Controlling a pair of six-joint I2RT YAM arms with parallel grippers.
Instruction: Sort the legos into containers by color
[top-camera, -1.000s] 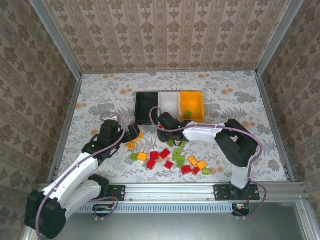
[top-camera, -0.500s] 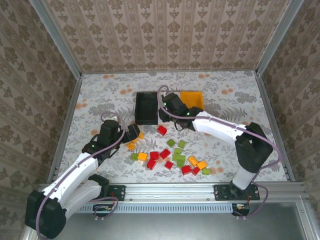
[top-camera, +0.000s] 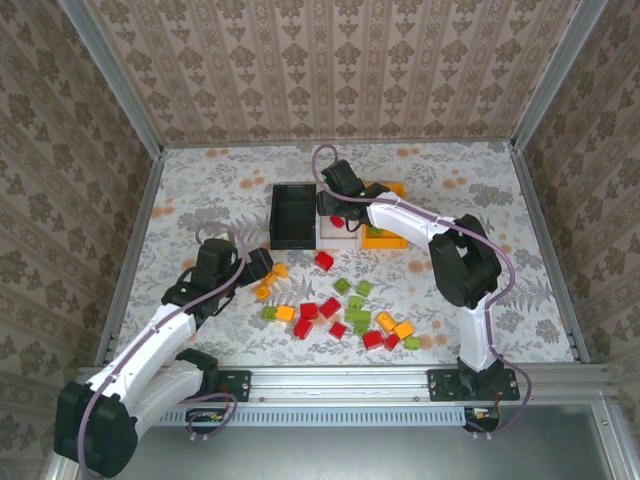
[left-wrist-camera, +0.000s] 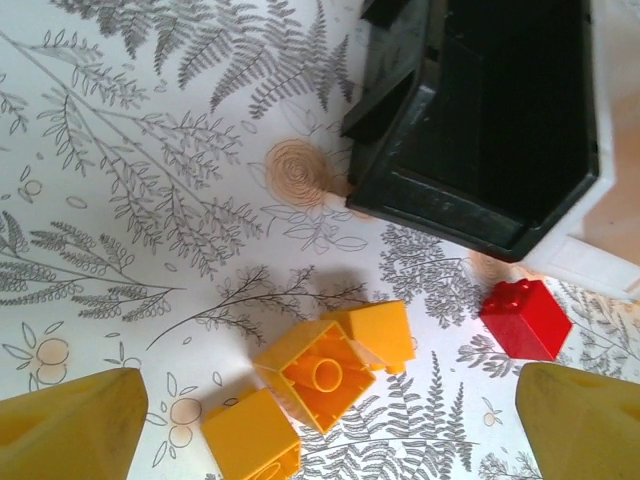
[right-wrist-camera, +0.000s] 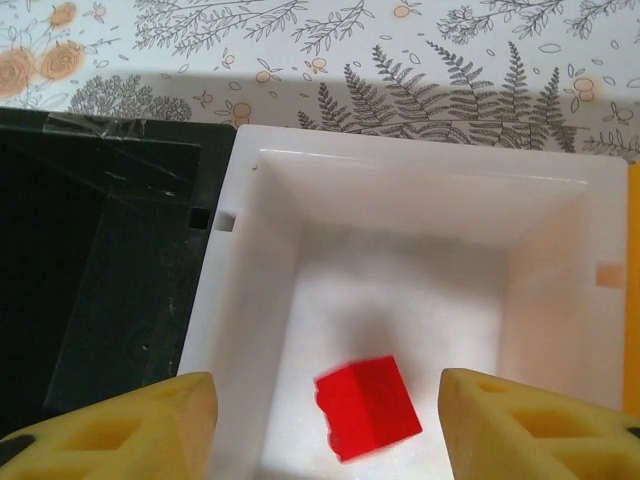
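My right gripper hangs open over the white bin. A red brick, slightly blurred, sits inside that bin, free of both fingers. From above, the right gripper is over the bin row: black bin, white bin, orange-yellow bin. My left gripper is open just above three orange-yellow bricks, touching none. A red brick lies to their right, near the black bin. The left gripper is left of the loose pile.
Loose red, green and orange-yellow bricks are scattered across the table's near middle. A lone red brick lies just in front of the bins. Metal rails and patterned walls enclose the table.
My right arm swung from the pile up to the white bin, then opened; the red brick it carried now sits in the bin. The left arm barely shifted.
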